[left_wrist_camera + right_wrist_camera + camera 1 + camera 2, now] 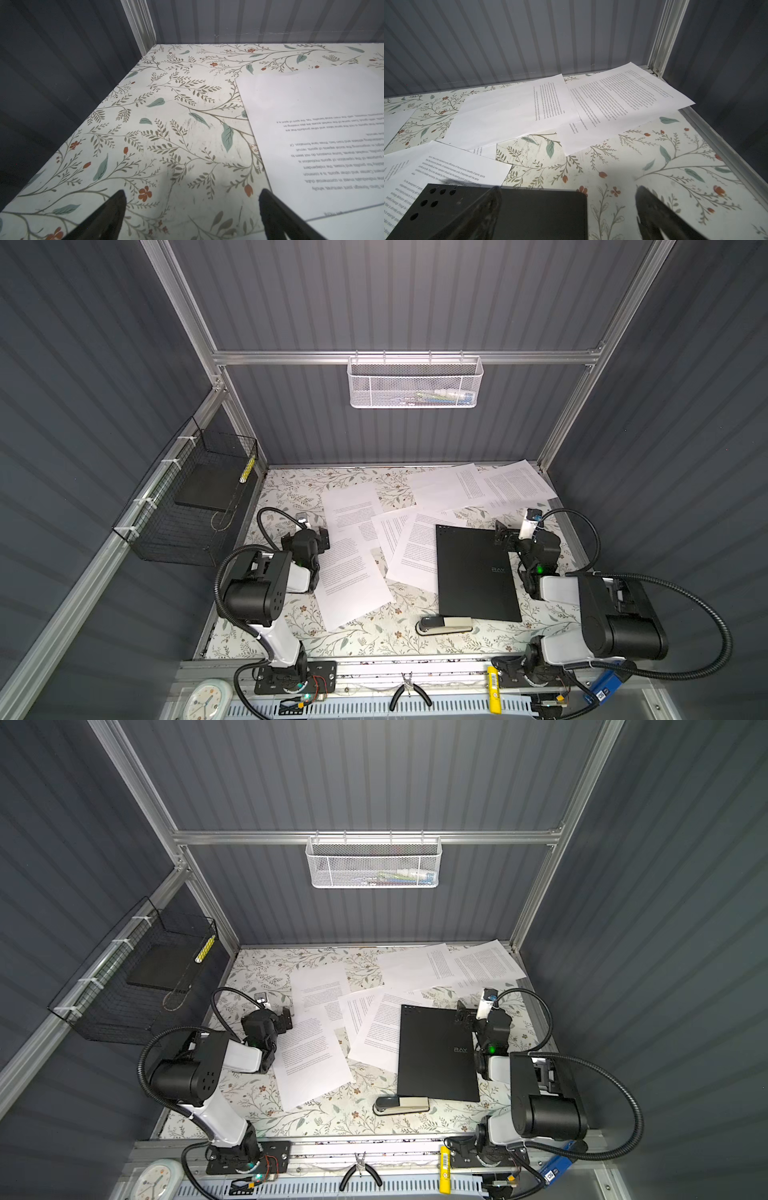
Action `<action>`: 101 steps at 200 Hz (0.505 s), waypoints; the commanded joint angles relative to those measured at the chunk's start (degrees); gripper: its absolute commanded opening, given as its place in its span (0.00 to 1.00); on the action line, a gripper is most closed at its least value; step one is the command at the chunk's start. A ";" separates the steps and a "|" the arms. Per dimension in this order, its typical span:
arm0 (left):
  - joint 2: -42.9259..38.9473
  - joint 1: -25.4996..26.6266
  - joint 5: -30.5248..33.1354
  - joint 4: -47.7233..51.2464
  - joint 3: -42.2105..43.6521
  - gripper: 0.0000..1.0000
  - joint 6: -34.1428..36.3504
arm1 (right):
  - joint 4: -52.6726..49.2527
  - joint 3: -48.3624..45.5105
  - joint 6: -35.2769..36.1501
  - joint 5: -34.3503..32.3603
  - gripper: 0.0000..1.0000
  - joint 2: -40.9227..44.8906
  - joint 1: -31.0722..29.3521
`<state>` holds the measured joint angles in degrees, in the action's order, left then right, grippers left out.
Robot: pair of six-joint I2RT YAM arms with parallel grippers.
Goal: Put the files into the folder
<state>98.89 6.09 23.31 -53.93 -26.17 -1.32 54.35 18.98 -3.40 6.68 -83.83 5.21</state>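
Bare table [291, 489] is seen far left. Middle is covered by sheets [353, 580]. Near edge of folder [478, 572] is blocked by stapler [444, 624].

Floral table [291, 489] carries scattered files [353, 576]; closed folder [478, 572] overlaps one; stapler [444, 624] just beside it

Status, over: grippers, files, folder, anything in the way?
Both open, empty: left gripper over table, right gripper at far corner of folder. Folder closed, flat; files loose, scattered. Nearby: stapler at its near edge.
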 commanded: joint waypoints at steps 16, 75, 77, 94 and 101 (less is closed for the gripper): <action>-0.36 0.15 0.26 -0.82 0.16 1.00 -0.30 | 0.94 -0.08 0.33 1.23 0.99 0.09 0.54; -0.28 0.15 0.34 -1.00 0.25 1.00 -0.26 | 1.77 -0.39 -0.34 3.89 0.99 0.13 1.86; -0.28 0.13 0.38 -1.00 0.22 1.00 -0.19 | 1.80 -0.43 -0.37 3.94 0.99 0.11 1.89; -0.28 0.15 0.46 -1.00 0.17 1.00 -0.17 | 2.08 -0.53 -0.38 4.00 0.99 0.14 1.88; -0.28 0.15 0.47 -1.00 0.16 1.00 -0.17 | 2.16 -0.61 -0.38 4.04 0.99 0.20 1.90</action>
<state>98.89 6.09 23.31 -53.93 -26.17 -1.32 54.61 18.96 -3.60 9.28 -83.83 6.81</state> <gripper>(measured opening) 0.997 0.990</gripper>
